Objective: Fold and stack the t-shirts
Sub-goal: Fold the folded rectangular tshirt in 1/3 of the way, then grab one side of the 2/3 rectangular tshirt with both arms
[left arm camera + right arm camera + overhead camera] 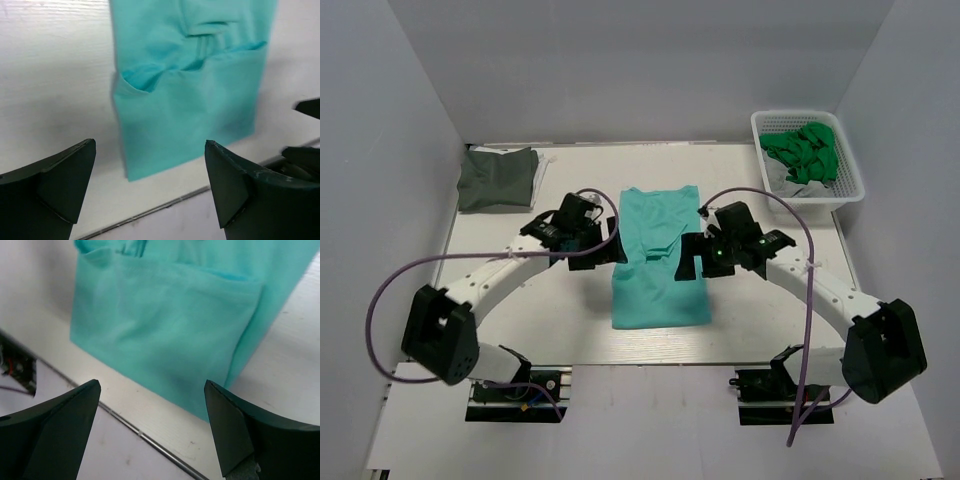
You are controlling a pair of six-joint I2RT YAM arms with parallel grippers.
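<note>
Left gripper: my left gripper point(605, 250) is released, jaws spread wide with nothing between them. It hangs at the left edge of the teal t-shirt point(658, 285), about halfway along its length.

Right gripper: my right gripper point(688, 262) is likewise released and empty. It sits at the shirt's right edge, opposite the left one, so the two face each other across the cloth.

Contact: neither set of fingertips touches the fabric. In both wrist views the shirt lies beyond my fingers, not between them.

Teal t-shirt: it lies flat in the middle of the counter point(750, 320), between my two arms. It is a long, narrow strip running from far to near. Its sides appear turned in, and an upper layer ends in a slightly rumpled edge across the middle. Its near end lies close to the counter's near edge.

Dark green shirt: a dark green shirt point(498, 178) lies folded at the far left corner of the counter, well apart from the teal one.

Basket: a white basket point(856, 172) stands at the far right corner, partly past the counter's edge.

Basket contents: bright green garments point(805, 150) lie bunched inside it. How many there are, I cannot tell.
</note>
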